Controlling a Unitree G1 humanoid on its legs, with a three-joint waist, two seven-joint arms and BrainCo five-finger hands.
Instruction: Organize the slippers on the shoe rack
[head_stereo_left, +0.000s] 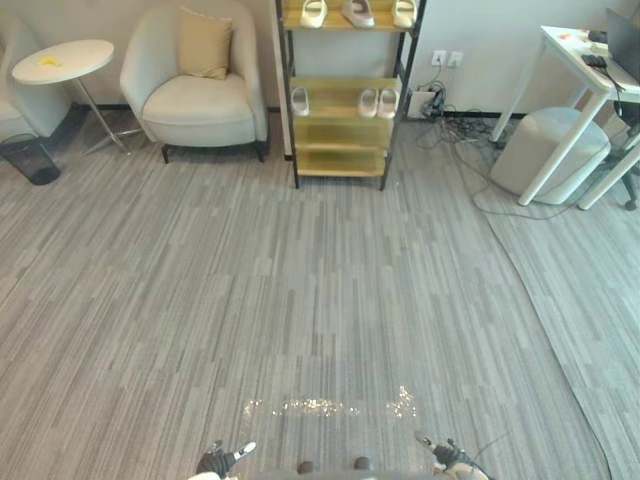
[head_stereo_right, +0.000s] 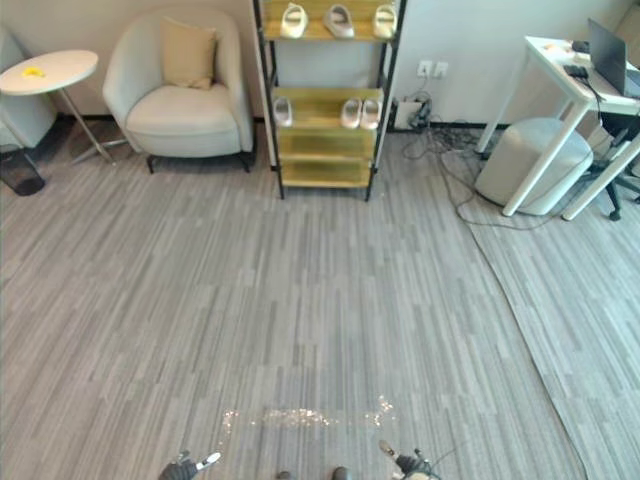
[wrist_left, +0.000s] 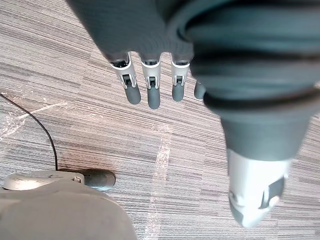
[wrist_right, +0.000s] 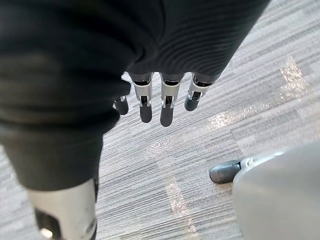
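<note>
The shoe rack (head_stereo_left: 342, 128), with wooden shelves in a dark frame, stands against the far wall. Three pale slippers (head_stereo_left: 358, 12) lie on its top shelf. The middle shelf holds a single slipper (head_stereo_left: 300, 100) at the left and a pair (head_stereo_left: 378, 102) at the right. The lower shelves are bare. My left hand (head_stereo_left: 225, 460) and right hand (head_stereo_left: 445, 455) hang low at the near edge, far from the rack. In the wrist views the left hand's fingers (wrist_left: 150, 85) and the right hand's fingers (wrist_right: 167, 102) are straight over the carpet and hold nothing.
A cream armchair (head_stereo_left: 200, 95) with a cushion stands left of the rack, beside a round white side table (head_stereo_left: 62, 60) and a black bin (head_stereo_left: 30, 158). At the right are a white desk (head_stereo_left: 585, 75), a grey pouf (head_stereo_left: 550, 150) and loose cables (head_stereo_left: 455, 130). Open carpet lies between me and the rack.
</note>
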